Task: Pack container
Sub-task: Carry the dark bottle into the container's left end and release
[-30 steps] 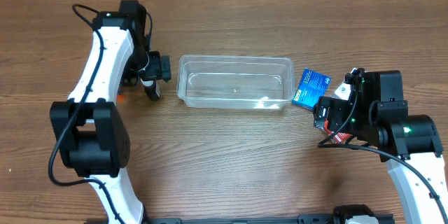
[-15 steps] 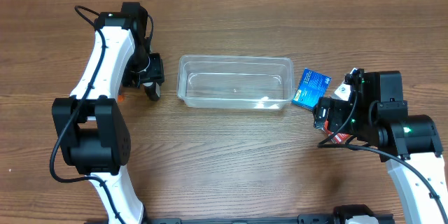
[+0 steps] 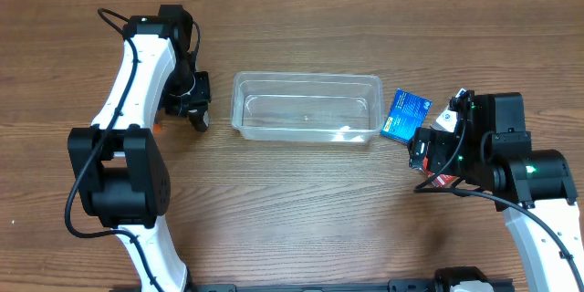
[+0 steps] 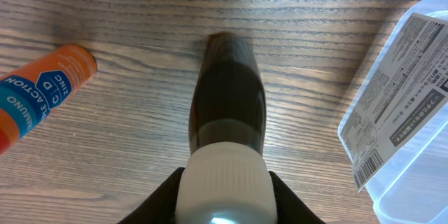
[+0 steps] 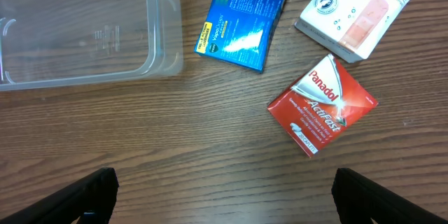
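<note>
The clear container [image 3: 306, 109] lies empty in the middle of the table; its labelled corner [image 4: 409, 112] shows in the left wrist view and its right end [image 5: 77, 28] in the right wrist view. To its left a dark bottle [image 4: 227, 91] with a white cap [image 4: 222, 178] stands on the wood. My left gripper [image 4: 224, 190] is shut on that bottle, a finger pressed to each side of the cap. Seen from overhead, the left gripper [image 3: 193, 108] sits over the bottle [image 3: 199, 121]. My right gripper [image 5: 224, 192] hangs open over the boxes, right of the container.
An orange tube [image 4: 42, 91] lies left of the bottle. Right of the container are a blue box [image 5: 245, 21], a red Panadol box [image 5: 322, 105] and a white plasters box [image 5: 360, 10]. The right arm [image 3: 493, 151] stands over them.
The left gripper's jaws have come together from wide open onto the bottle's cap. The right arm and the boxes have not moved.
</note>
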